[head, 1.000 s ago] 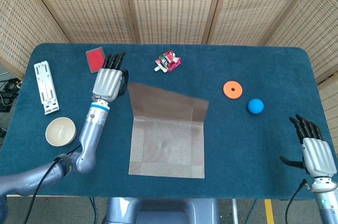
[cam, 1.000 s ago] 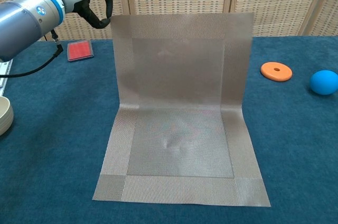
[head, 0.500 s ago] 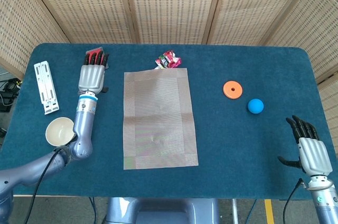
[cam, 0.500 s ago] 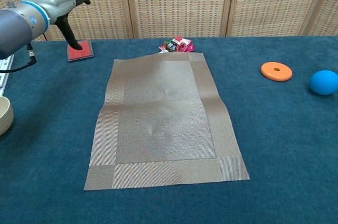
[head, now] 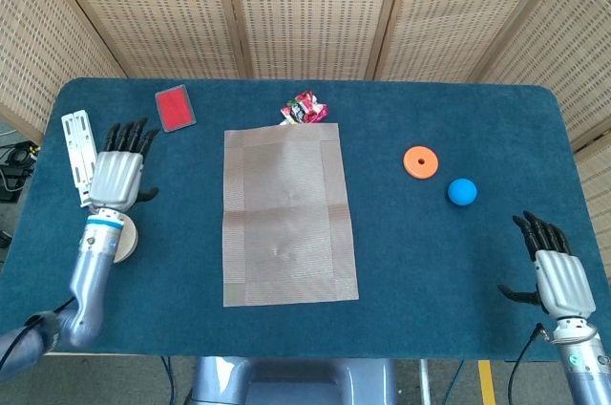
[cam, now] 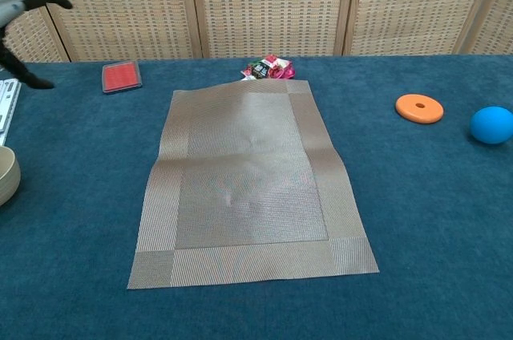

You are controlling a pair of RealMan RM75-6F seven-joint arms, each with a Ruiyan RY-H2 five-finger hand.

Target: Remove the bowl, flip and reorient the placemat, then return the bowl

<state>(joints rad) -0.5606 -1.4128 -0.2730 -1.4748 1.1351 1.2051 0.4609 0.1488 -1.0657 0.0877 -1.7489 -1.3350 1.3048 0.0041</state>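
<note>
Placemat (head: 289, 215) lies flat mid-bench, flip looks done | bowl (cam: 6, 176) off at the left edge, return pending | left hand (head: 118, 173) over it, fingers spread, empty | right hand (head: 557, 275) spread, idle
</note>
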